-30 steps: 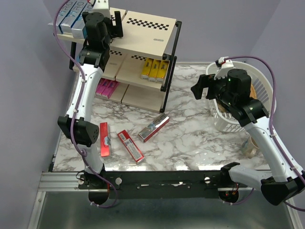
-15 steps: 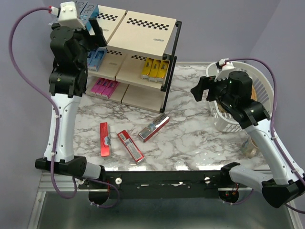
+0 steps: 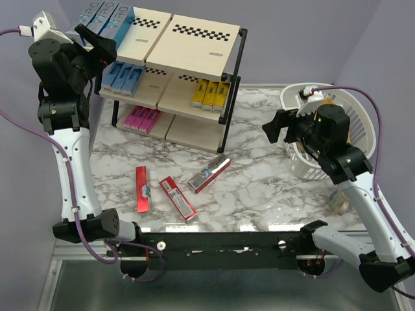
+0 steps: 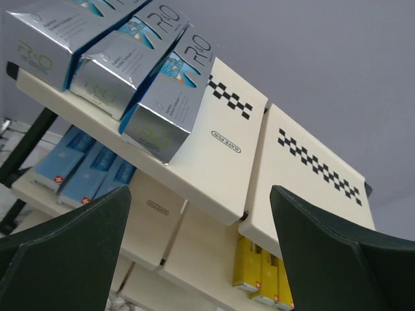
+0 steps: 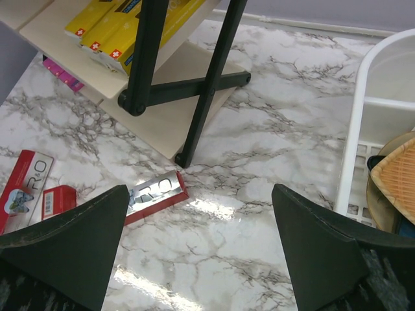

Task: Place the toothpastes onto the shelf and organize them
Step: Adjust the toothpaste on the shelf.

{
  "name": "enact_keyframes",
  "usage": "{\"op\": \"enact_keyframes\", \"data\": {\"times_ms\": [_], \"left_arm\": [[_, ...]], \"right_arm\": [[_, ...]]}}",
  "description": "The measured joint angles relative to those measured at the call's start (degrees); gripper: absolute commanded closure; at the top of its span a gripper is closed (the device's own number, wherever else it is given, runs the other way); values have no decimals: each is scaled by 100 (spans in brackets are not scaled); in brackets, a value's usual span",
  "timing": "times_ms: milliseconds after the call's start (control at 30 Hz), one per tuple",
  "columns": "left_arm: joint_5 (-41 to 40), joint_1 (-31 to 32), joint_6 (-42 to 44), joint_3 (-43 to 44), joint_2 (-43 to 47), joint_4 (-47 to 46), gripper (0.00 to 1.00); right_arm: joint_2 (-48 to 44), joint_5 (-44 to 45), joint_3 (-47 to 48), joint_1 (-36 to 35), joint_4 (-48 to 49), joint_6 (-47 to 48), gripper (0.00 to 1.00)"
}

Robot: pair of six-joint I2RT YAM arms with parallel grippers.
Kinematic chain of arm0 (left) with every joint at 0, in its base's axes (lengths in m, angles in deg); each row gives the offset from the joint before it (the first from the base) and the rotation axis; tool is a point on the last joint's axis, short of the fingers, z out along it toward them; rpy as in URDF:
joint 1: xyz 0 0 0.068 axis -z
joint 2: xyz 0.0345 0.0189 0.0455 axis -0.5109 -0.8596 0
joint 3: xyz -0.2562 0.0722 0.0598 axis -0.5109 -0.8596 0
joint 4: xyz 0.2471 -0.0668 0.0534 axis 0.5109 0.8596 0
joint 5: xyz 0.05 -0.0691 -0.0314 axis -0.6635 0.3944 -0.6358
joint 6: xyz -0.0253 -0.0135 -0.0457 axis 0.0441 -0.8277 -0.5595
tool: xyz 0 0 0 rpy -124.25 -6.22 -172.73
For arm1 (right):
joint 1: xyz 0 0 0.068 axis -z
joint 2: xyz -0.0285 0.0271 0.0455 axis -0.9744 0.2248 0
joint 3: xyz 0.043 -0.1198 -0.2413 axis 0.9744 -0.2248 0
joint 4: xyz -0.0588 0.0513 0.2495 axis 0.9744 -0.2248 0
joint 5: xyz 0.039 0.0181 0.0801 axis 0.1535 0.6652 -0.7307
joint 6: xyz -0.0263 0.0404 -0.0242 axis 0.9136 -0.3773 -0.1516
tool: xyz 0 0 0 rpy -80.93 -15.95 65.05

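Note:
The shelf stands at the back left. It holds silver-teal toothpastes on top, blue ones and yellow ones on the middle tier, and pink ones at the bottom. Three red toothpastes lie on the marble table. My left gripper hangs open and empty left of the shelf's top, facing the silver boxes. Over the table beside the basket, my right gripper is open and empty, with a red box ahead of its left finger.
A white plastic basket stands at the right, with a woven piece inside. A small cup-like object sits by the table's right edge. Purple walls close in behind and to the left of the shelf.
My left arm has swung back leftward, away from the shelf's top left corner, uncovering the silver boxes there. The right arm has shifted only slightly. Both grippers stayed open.

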State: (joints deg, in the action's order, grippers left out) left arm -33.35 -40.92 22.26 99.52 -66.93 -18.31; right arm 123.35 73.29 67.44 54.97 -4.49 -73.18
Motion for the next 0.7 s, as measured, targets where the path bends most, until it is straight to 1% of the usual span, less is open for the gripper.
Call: {"op": "enact_keyframes", "data": {"times_ms": [200,300,700], "left_arm": [[664,-184,-852,120,-236,-293,1],[841,-249,-1154,120,-343,-424,1],[850,-249,-1386,544,-828,-487,1]], "right_arm": [[-155,-2,-144,0,52,0,0],[-168,-2,-188,0,105,13,0],[-168,2,-234,0,142,90,0]]}}
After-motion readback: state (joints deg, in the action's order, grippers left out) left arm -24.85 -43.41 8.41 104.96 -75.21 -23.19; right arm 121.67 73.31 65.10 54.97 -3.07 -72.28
